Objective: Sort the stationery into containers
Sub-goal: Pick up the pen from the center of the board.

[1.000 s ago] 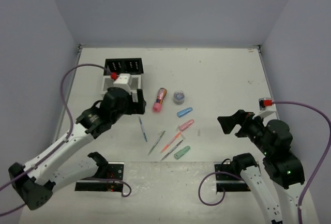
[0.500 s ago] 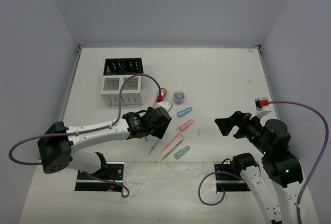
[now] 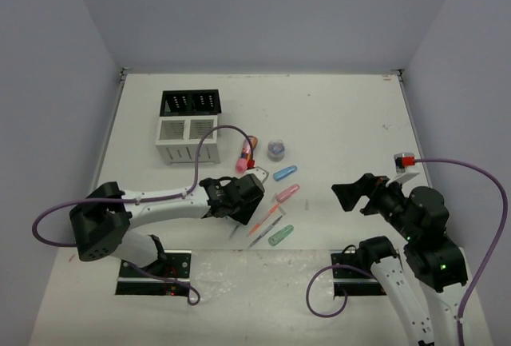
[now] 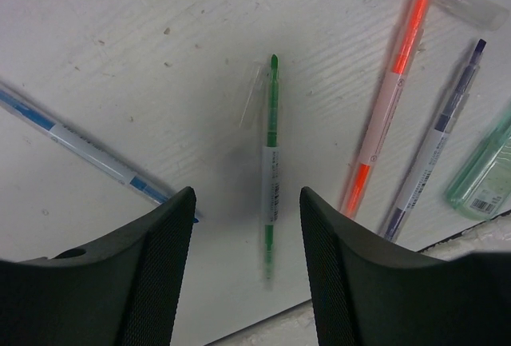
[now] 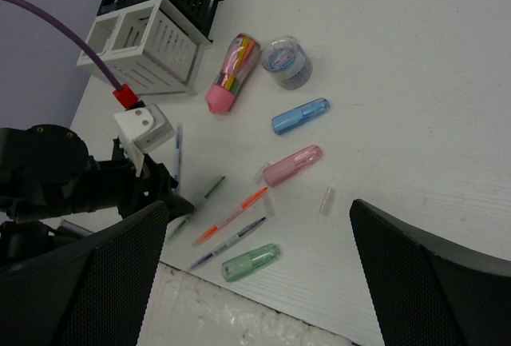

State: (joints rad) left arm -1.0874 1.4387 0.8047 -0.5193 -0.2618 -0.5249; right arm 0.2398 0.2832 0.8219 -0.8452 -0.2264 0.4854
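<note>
My left gripper (image 3: 236, 212) is open and low over the pens; in its wrist view the jaws (image 4: 247, 196) straddle a thin green pen (image 4: 271, 162) lying on the table. A blue pen (image 4: 80, 150) lies left of it. An orange pen (image 4: 391, 106), a grey-purple pen (image 4: 435, 154) and a green capsule (image 4: 483, 178) lie to the right. A pink capsule (image 3: 287, 194), blue capsule (image 3: 285, 173), pink patterned tube (image 3: 243, 158) and small roll (image 3: 277, 150) lie farther back. The organiser's white box (image 3: 188, 140) and black rack (image 3: 190, 102) stand at the back left. My right gripper (image 3: 351, 194) is open and empty, held above the table.
Small clear caps (image 5: 326, 200) lie near the pink capsule (image 5: 293, 165). The table's near edge (image 4: 479, 230) runs just in front of the pens. The left arm's purple cable (image 3: 231, 130) arcs over the tube and the white box.
My left arm swung from the organiser to the pens and settled low over the green pen, jaws open. The right arm has barely moved.
</note>
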